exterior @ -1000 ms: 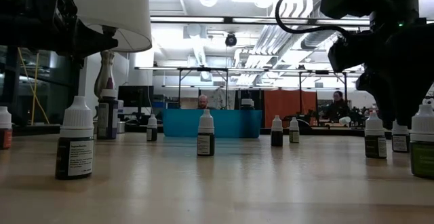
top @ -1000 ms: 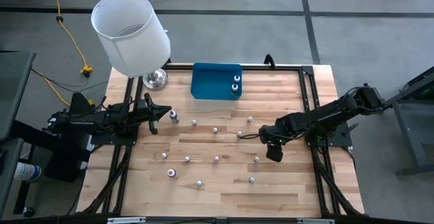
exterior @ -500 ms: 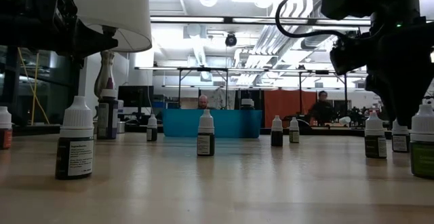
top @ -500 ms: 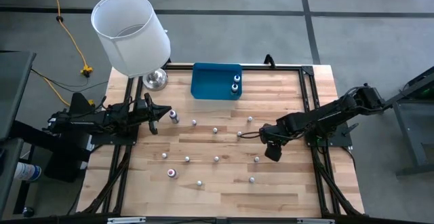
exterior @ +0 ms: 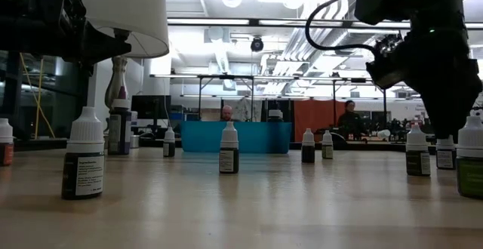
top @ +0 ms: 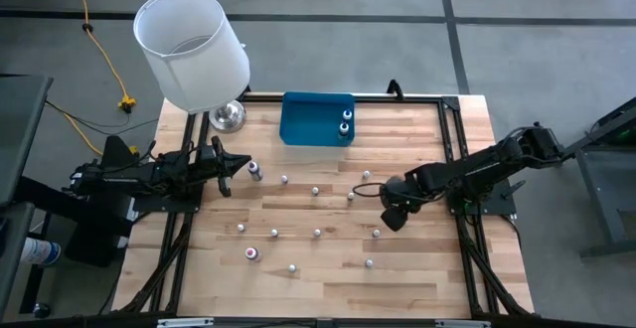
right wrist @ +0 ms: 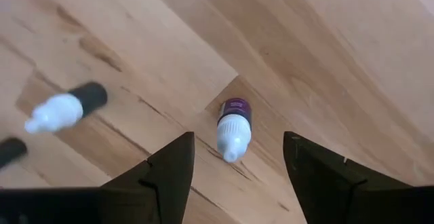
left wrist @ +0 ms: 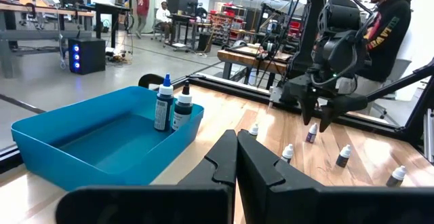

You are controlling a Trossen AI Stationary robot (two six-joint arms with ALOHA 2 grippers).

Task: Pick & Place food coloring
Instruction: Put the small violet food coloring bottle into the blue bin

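Several tiny white-capped food coloring bottles stand on their bases across the wooden table (top: 417, 268). My right gripper (top: 392, 216) hangs open over one with a purple body (right wrist: 232, 119), which is hidden in the high view (top: 376, 234). Its fingers (right wrist: 169, 170) stand on either side of the bottle, above it and apart from it. The left wrist view shows this gripper (left wrist: 319, 108) over the same bottle (left wrist: 311, 133). My left gripper (top: 227, 172) waits shut near the table's left edge, beside a dark bottle (top: 254, 172). Two bottles (top: 345, 124) stand in the blue bin (top: 308, 119).
A lamp with a white shade (top: 194, 50) and a shiny metal base (top: 227, 116) stands at the far left corner. The blue bin sits at the far edge. Another bottle (right wrist: 64, 108) is near the right gripper. People show in the room behind (exterior: 349, 117).
My right gripper has turned a little, staying over the purple bottle. The bottles have kept their places.
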